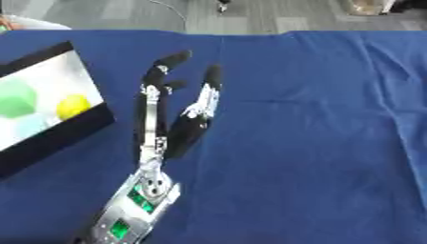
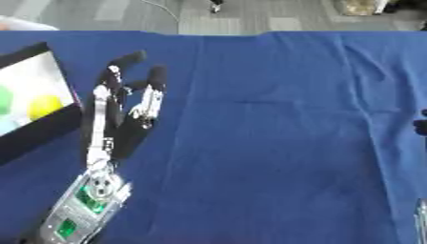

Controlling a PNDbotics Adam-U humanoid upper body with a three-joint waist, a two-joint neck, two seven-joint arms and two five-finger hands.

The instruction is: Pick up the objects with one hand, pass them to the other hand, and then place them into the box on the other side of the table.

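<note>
My left hand (image 1: 185, 129) hovers over the blue table left of the middle, open, its fingers bent and pointing away from me, with nothing in it. Just left of it stands the box (image 1: 60, 134), black-walled with a white inside. In it lie a green object (image 1: 15, 100), a yellow ball-like object (image 1: 73, 106) and a pale blue object (image 1: 30, 126). Of my right hand (image 2: 422, 125) only a small dark part shows at the right edge of the right eye view.
The blue cloth (image 1: 317, 143) covers the whole table, with folds running across its right half. A grey floor lies beyond the far edge. A silver piece of the right arm (image 2: 422, 217) shows at the lower right.
</note>
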